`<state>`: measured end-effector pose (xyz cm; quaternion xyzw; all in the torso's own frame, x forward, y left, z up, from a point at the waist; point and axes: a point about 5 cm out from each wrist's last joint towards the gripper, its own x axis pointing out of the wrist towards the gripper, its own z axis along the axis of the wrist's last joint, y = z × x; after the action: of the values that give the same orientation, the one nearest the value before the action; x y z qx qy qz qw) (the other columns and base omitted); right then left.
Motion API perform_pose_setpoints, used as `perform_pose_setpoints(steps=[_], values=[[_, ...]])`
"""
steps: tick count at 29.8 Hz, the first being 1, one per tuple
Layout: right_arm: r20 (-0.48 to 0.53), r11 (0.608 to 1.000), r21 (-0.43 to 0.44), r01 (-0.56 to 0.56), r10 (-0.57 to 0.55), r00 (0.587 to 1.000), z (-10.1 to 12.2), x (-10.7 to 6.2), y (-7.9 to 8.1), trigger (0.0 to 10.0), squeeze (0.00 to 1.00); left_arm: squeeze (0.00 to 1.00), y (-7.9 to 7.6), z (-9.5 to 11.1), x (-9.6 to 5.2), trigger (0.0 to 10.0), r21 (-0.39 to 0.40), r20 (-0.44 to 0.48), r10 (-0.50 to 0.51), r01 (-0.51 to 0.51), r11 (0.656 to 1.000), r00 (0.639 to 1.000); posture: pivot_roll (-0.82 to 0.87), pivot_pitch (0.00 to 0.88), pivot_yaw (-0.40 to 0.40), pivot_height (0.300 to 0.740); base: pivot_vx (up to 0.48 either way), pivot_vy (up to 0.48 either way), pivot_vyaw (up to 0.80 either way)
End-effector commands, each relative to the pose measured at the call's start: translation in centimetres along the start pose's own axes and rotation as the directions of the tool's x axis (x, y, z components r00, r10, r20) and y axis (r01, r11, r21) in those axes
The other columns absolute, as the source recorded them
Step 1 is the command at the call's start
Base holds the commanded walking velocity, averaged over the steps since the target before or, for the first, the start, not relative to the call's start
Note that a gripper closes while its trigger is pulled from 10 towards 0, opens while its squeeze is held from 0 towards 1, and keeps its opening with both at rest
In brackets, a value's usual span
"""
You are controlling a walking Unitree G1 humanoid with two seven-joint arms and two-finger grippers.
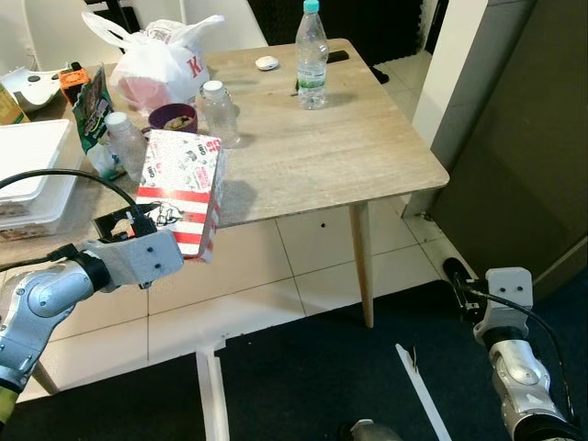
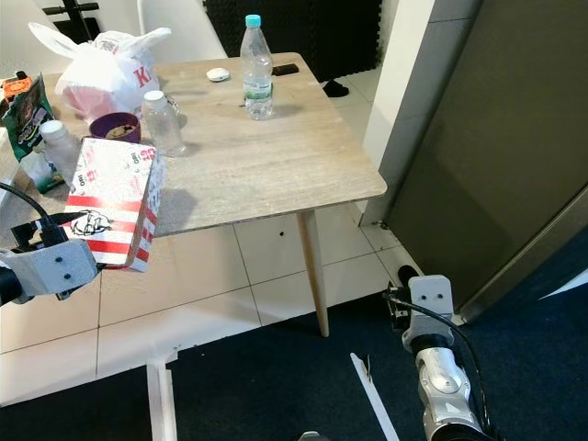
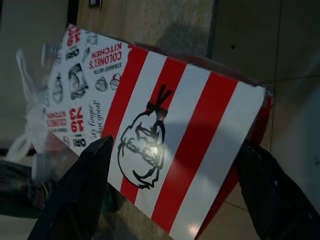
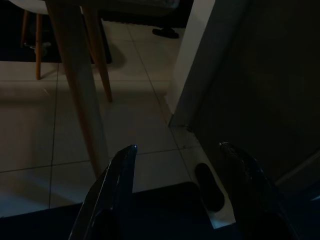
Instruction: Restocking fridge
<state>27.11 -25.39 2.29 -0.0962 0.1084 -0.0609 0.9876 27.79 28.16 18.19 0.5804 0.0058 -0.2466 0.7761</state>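
Progress: early, by my reading. No item is picked; nothing is at the fridge yet, and several items remain on the counter (image 1: 367,156).

Left gripper (image 3: 170,195): jaws wide open at the box (image 1: 181,191), not gripping it; the box rests on the counter's near edge, sticking out above the tiled floor.

Box: red-and-white striped carton, long axis roughly upright, top leaning slightly toward the counter, printed face toward the camera.

Counter stock: box, bag (image 1: 158,61), cup (image 1: 173,118), small bottle (image 1: 220,112), tall bottle (image 1: 311,57).

Right gripper (image 4: 177,165): jaws apart, empty, hanging low near the dark panel.
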Motion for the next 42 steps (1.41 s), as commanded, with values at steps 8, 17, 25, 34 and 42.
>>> perform_pose_setpoints(steps=[8, 17, 25, 34, 42], values=[[-0.013, 1.000, 0.011, 0.003, -0.003, 1.000, -0.4, -0.2, 0.1, 10.0, 0.00, 0.00, 2.7, -1.5, 0.9, 10.0, 0.152, -0.078, 0.236, -0.222, 0.963, 0.969, 0.01, 0.086, 0.000, 0.740, 0.000, 0.000, 0.00], [-0.004, 1.000, 0.004, 0.003, -0.003, 1.000, -0.3, -0.3, 0.1, 10.0, 0.00, 0.00, 4.6, -0.1, 0.6, 10.0, -0.136, 0.044, 0.278, -0.270, 0.953, 0.960, 0.02, 0.090, 0.000, 0.740, 0.000, 0.000, 0.00], [-0.020, 1.000, 0.007, -0.009, 0.009, 1.000, -0.6, -0.3, 0.4, 10.0, 0.00, 0.00, 0.2, -0.1, -2.4, 10.0, -0.159, 0.054, -0.141, 0.148, 0.976, 0.988, 0.05, 0.097, -0.006, 0.740, 0.000, 0.000, 0.00], [-0.009, 1.000, 0.010, -0.020, 0.020, 1.000, -0.3, -0.1, 0.8, 10.0, 0.00, 0.00, -0.4, -0.4, -2.4, 10.0, -0.149, 0.038, -0.164, 0.168, 0.974, 0.986, 0.04, 0.097, -0.009, 0.740, 0.000, 0.000, 0.00], [-0.011, 1.000, 0.008, -0.010, 0.010, 1.000, -0.4, -0.3, 0.4, 10.0, 0.00, 0.05, -1.9, 0.1, 0.0, 10.0, -0.034, 0.041, -0.077, 0.078, 0.996, 0.996, 0.03, 0.101, -0.009, 0.740, 0.000, 0.000, 0.00]])
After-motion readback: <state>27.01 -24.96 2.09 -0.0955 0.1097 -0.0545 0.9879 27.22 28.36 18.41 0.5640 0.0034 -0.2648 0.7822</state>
